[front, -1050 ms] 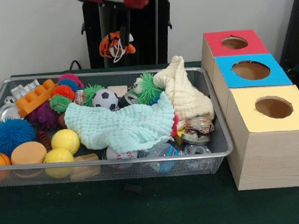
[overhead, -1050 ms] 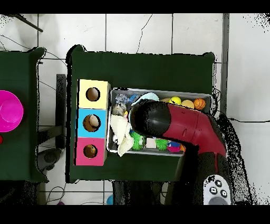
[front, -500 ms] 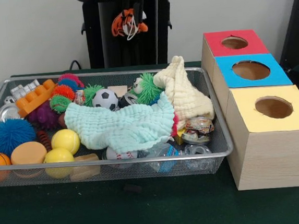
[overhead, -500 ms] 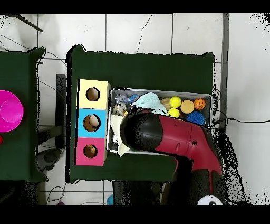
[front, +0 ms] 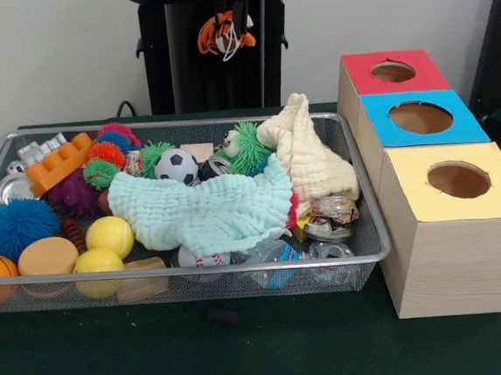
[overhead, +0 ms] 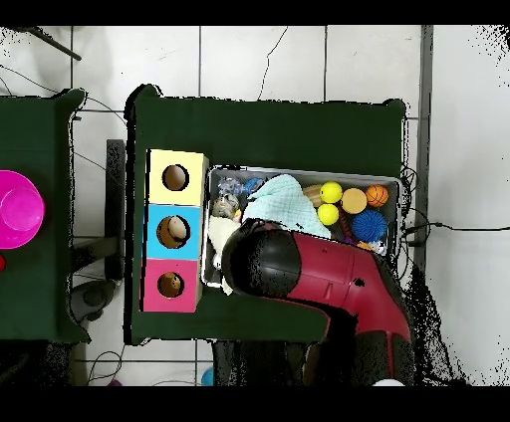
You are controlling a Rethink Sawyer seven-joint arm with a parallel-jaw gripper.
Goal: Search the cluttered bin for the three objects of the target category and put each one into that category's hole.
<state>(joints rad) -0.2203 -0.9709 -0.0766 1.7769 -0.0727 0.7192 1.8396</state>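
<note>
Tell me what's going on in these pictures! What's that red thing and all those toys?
The big red thing is a robot arm, seen from a camera above. The other picture looks across the table. At the top of that one, the arm's tool dangles a little orange striped tiger toy. Below sits a wire bin full of balls, spiky toys and two cloths. Beside it stands a wooden box with three round holes, coloured red, blue and yellow, for toys to drop into.
</note>
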